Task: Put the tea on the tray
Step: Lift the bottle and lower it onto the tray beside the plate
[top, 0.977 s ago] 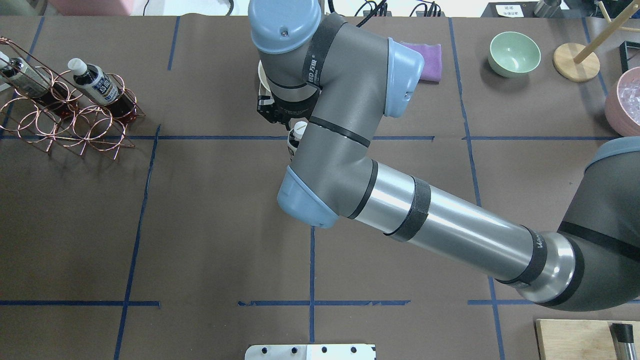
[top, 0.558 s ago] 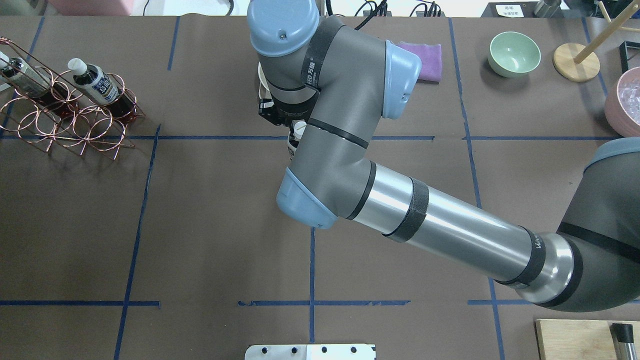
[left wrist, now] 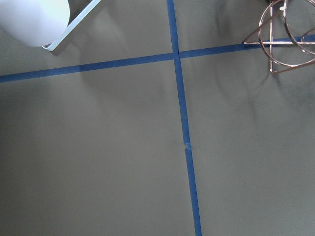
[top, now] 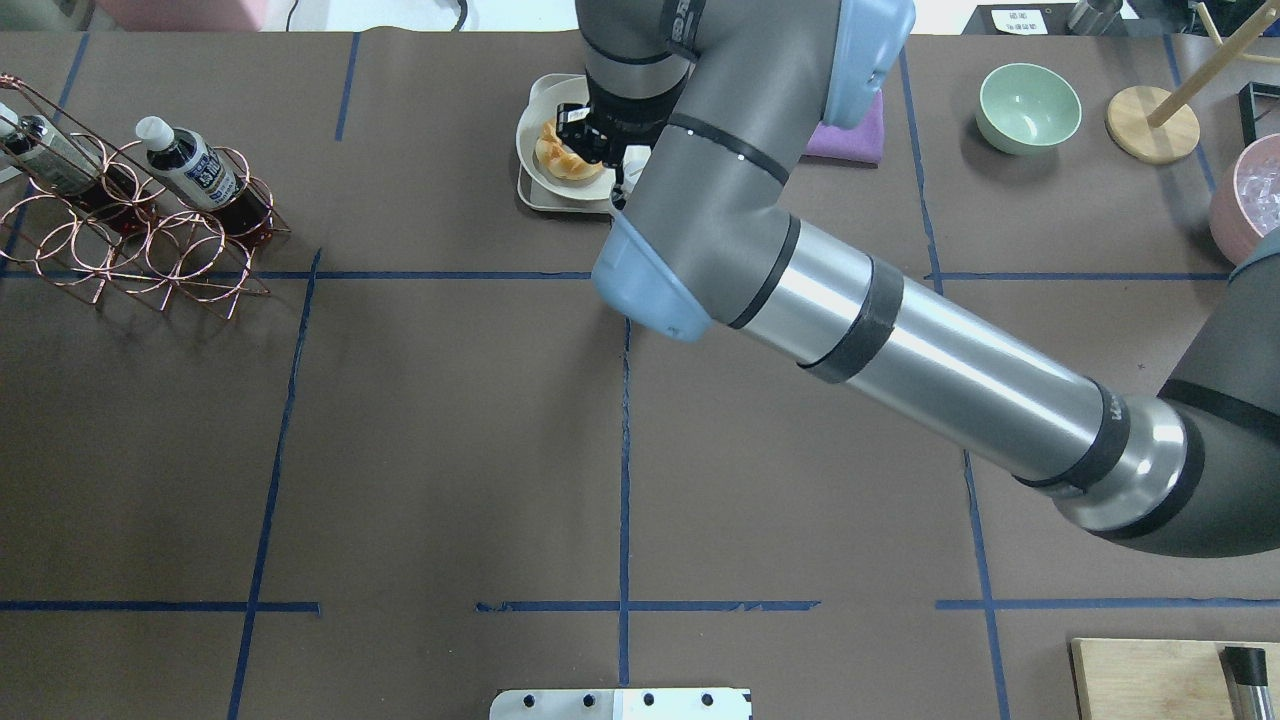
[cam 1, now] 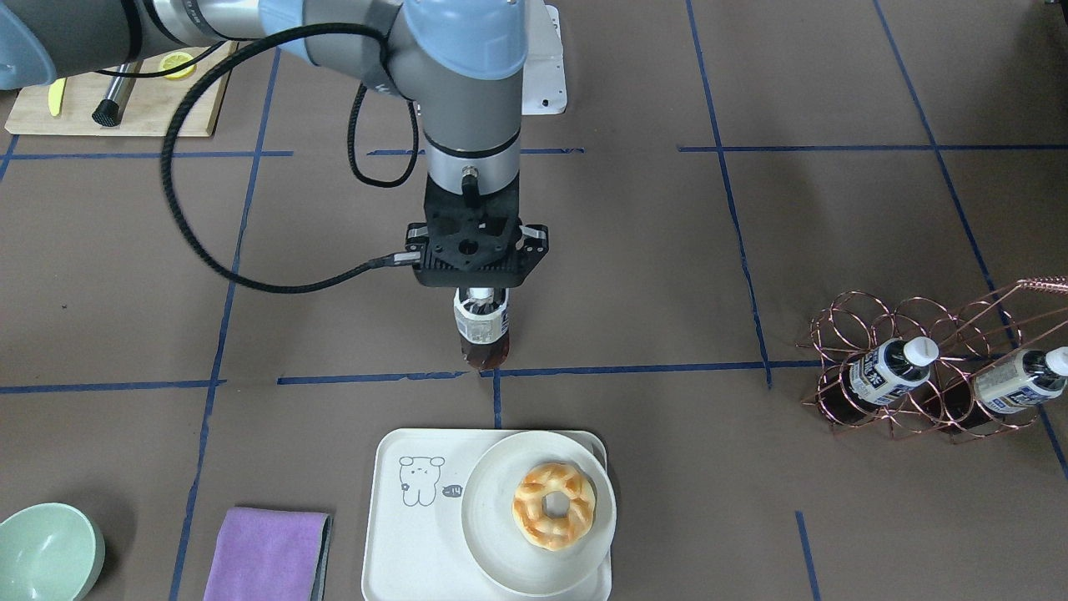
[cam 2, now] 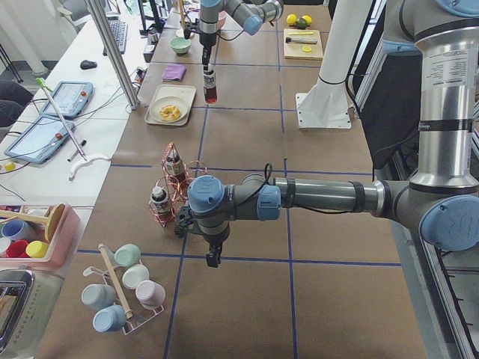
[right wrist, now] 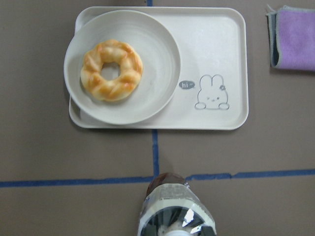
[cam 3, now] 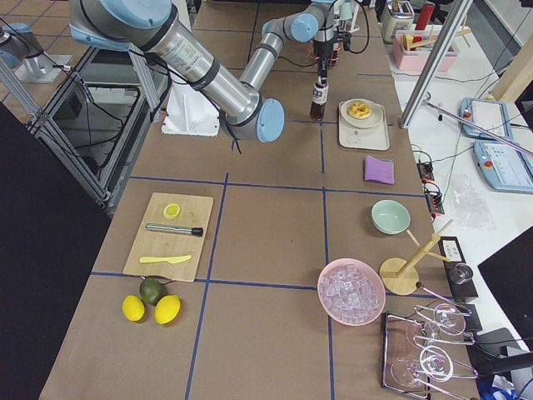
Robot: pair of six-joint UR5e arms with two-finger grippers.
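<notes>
the tea [cam 1: 481, 334] is held upright by its cap in the right pincer [cam 1: 477, 292], clamped on it, just short of the tray [cam 1: 400, 455] on the counter [cam 1: 751, 517]. you cannot tell whether the left pincer [cam 2: 214, 259] is apart or together.

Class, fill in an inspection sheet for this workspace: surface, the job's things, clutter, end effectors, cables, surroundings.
Surface: brown table with blue tape lines; no spills seen.
Job's things: tea hangs from the right end effector, short of the tray; about half the tray is bare.
Clutter: plate with a pastry on the tray; cloth, bowl, rack holding two bottles, board.
End effectors: right end effector shut on tea; left end effector, cannot tell.
Cables: black cable looped from the right wrist.
Surroundings: two tablets on a side bench.
</notes>
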